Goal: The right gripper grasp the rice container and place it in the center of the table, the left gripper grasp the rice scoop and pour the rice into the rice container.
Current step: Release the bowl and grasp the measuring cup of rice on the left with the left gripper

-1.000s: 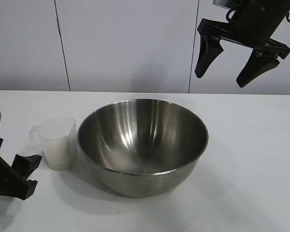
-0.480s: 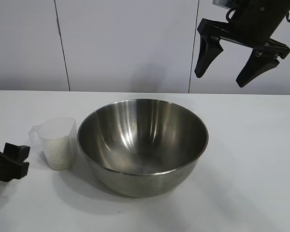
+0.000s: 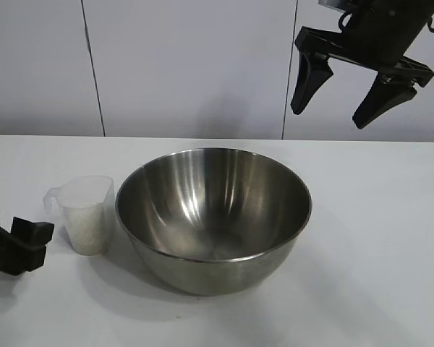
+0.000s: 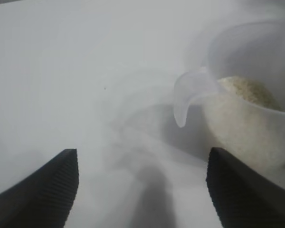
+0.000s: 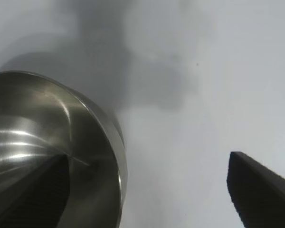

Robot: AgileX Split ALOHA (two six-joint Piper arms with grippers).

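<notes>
Now the scoop (image 3: pixel 87 215), part full of rice (image 4: pixel 244 89), stands on the table (image 3: pixel 376 238) just left of the bowl (image 3: pixel 213 217), so the left gripper (image 3: pixel 30 242) should close squarely on it and keep it upright; its jaws gape wide, empty, near the scoop. Right gripper (image 3: pixel 338 100) hangs high at far right, jaws spread, holding nothing

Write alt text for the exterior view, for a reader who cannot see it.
A large steel rice container sits mid-table on the white table, with the rice scoop, part-filled with rice, just beside it at the view's left. The left gripper sits low beside the scoop, not touching it; the right gripper hangs open above, holding nothing.
</notes>
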